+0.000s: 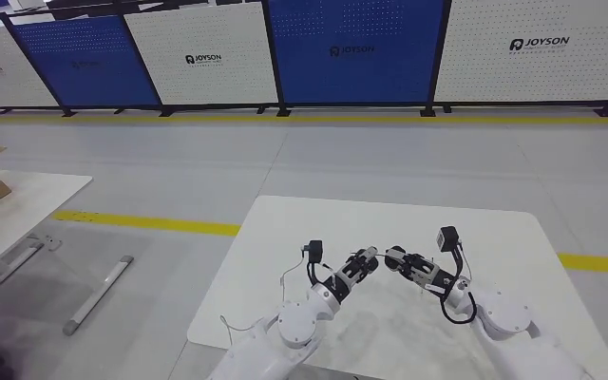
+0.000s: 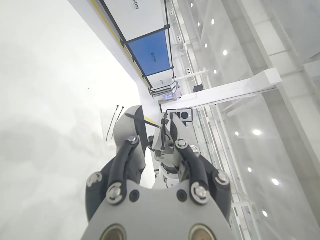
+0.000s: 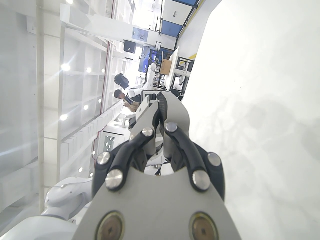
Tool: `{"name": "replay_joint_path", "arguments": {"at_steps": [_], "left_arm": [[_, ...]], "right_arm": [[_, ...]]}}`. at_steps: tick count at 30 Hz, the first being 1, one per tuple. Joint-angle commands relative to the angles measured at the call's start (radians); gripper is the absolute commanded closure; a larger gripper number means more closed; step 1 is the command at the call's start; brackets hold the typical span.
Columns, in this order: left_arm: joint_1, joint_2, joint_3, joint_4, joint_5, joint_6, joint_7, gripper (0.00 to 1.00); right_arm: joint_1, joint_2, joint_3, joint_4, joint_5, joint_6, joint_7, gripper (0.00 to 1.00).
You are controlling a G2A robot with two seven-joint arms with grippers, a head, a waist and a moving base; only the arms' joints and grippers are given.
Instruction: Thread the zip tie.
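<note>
The white table (image 1: 285,285) carries the work. Both arms meet above its middle, tip to tip.

The left gripper (image 2: 154,116) has its fingers standing apart, and the gap faces the other arm's tips. The right gripper (image 3: 158,103) has its pads pressed together on the black zip tie (image 2: 143,121), which is held in the air between the two grippers, clear of the table.

From the right gripper's pads, the tie's free length runs between the left fingers, and its end sticks out past them. Its long axis seems to run roughly from one gripper to the other, along the table's width. Which end is the head I cannot tell.

Two spare zip ties (image 2: 112,123) lie flat on the table, side by side and parallel.

The risk, as I judge it, is in the alignment. The strip is thin and springy, so a slightly skewed approach could bend it aside or make it pivot in the right pads. If the left fingers close on the wrong spot, the tail could miss the head's slot altogether.
</note>
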Motion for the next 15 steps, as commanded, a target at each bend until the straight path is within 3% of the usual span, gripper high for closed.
{"name": "replay_joint_path", "arguments": {"at_steps": [1, 5, 10, 15], "left_arm": [[0.003, 0.000, -0.002, -0.002, 0.006, -0.003, -0.007, 0.74], [0.006, 0.000, -0.004, -0.003, 0.012, -0.004, -0.018, 0.77], [0.007, -0.002, -0.008, -0.001, 0.016, -0.005, -0.026, 0.91], [0.005, -0.004, -0.011, 0.000, 0.015, -0.003, -0.028, 0.95]], "right_arm": [[0.000, 0.000, 0.000, 0.000, 0.000, 0.000, 0.000, 1.00], [0.000, 0.000, 0.000, 0.000, 0.000, 0.000, 0.000, 1.00], [0.000, 0.000, 0.000, 0.000, 0.000, 0.000, 0.000, 1.00], [0.000, 0.000, 0.000, 0.000, 0.000, 0.000, 0.000, 1.00]]}}
